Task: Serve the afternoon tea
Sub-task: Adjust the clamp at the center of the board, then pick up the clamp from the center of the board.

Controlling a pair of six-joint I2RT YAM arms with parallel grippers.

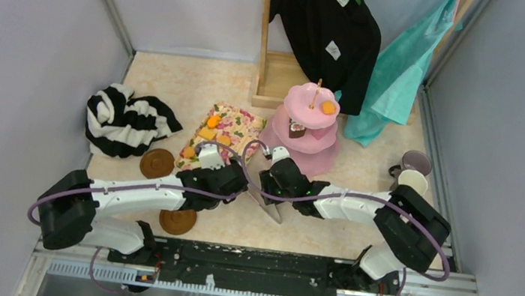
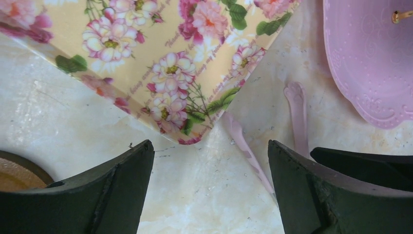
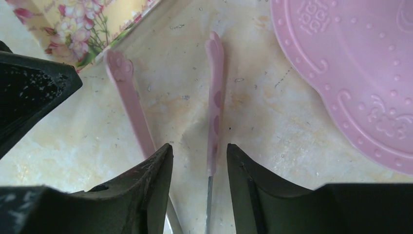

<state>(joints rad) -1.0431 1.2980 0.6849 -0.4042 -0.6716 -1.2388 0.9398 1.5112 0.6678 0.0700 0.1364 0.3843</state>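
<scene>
The pink three-tier cake stand (image 1: pixel 309 127) stands at the back centre, with an orange pastry (image 1: pixel 328 107) on its top tier and a brown one (image 1: pixel 296 129) on the middle tier. More orange and yellow pastries (image 1: pixel 208 132) lie on the floral cloth (image 1: pixel 225 132). Two pink-handled utensils (image 3: pixel 215 102) (image 3: pixel 127 105) lie on the table in front of the stand. My right gripper (image 3: pixel 198 146) is open, and one handle lies untouched between its fingers. My left gripper (image 2: pixel 209 146) is open wide over bare table just left of the utensils (image 2: pixel 243 146). Both grippers (image 1: pixel 243 185) (image 1: pixel 267 192) nearly meet.
Two brown saucers (image 1: pixel 157 163) (image 1: pixel 177 221) lie close to the left arm. A lilac mug (image 1: pixel 416 163) and a cream mug (image 1: pixel 412 181) stand at the right edge. A striped garment (image 1: pixel 127 120) lies at the left. Clothes hang on a wooden rack (image 1: pixel 272 74) behind the stand.
</scene>
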